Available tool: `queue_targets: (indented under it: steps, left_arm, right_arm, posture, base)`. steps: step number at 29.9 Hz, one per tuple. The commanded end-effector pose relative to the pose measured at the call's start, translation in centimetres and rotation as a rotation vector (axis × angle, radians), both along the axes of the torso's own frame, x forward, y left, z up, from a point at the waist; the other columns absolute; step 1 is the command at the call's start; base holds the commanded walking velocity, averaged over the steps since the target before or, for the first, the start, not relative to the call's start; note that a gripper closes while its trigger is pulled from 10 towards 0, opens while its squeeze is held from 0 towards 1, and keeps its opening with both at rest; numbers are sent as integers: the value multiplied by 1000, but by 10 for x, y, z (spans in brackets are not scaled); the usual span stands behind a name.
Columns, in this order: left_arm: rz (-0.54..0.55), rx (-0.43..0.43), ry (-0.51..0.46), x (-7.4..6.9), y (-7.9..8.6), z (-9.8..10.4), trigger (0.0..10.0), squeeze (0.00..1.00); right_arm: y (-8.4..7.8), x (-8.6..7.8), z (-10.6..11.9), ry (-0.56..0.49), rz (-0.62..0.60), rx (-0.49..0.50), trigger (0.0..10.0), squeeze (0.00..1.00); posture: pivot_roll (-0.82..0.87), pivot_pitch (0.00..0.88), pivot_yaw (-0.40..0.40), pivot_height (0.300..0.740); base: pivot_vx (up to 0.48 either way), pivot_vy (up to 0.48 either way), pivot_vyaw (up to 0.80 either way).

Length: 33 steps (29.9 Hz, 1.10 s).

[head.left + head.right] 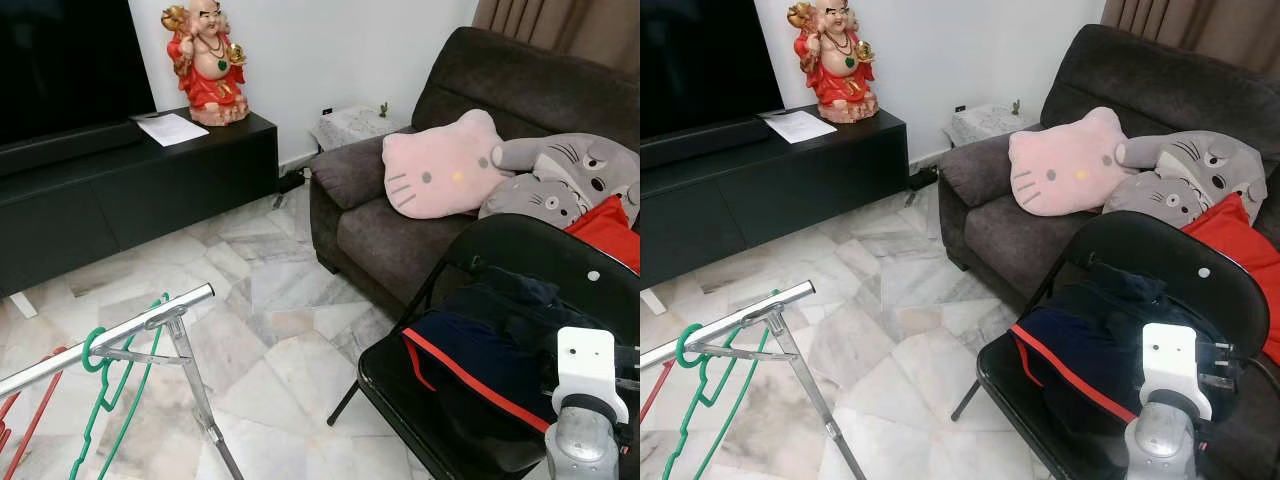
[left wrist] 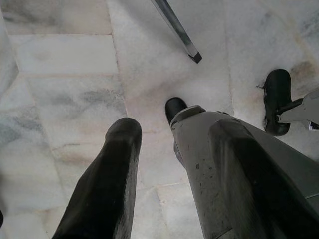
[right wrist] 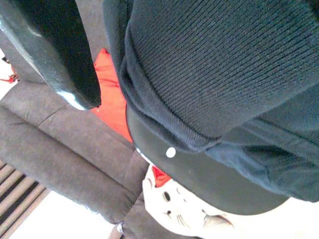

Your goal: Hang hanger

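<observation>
A green plastic hanger [image 1: 105, 395] hangs by its hook on the silver metal drying-rack bar [image 1: 105, 340]. The left gripper [image 2: 164, 149] hangs over the marble floor [image 1: 270, 330], fingers spread. The right gripper's spread cannot be told; its finger [image 3: 55, 50] is by dark folded clothes [image 1: 500, 345] on the black folding chair [image 1: 540, 260].

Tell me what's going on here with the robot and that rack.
The robot stands in a living room between a drying rack and a black folding chair piled with dark clothes. A green hanger already hangs on the rack's rail. The right arm is raised by the chair, its wrist camera close against the dark clothes. The left gripper hangs open over the marble floor, holding nothing.
</observation>
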State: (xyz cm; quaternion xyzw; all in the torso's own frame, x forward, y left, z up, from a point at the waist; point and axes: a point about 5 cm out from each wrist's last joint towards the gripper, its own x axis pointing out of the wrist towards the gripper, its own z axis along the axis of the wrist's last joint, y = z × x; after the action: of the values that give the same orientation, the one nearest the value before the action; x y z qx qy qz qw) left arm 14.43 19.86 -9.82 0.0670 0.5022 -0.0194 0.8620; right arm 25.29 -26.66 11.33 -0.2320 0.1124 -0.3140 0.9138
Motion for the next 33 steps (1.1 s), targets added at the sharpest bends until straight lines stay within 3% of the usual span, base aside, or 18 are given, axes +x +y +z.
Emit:
queue_targets:
  steps: [1,9,11,33]
  left_arm:
    - [-17,4,50,-11,-1,-5,10000,0]
    - [-17,5,50,-11,-1,-5,10000,0]
    - [-19,5,50,-11,-1,-5,10000,0]
    - [-24,2,48,-11,-1,-4,10000,0]
  right_arm:
    - [0,3,4,-17,12,-33,10000,0]
    - [8,8,5,-22,62,-57,10000,0]
    - [9,8,0,-10,69,-37,0,0]
    - [9,9,-1,-6,70,-49,0,0]
  posture:
    - [-54,14,-25,740]
    - [-52,13,-26,740]
    - [-52,13,-25,740]
    - [-50,13,-26,740]
  base:
    - [0,0,0]
    - [0,0,0]
    - [0,0,0]
    - [0,0,0]
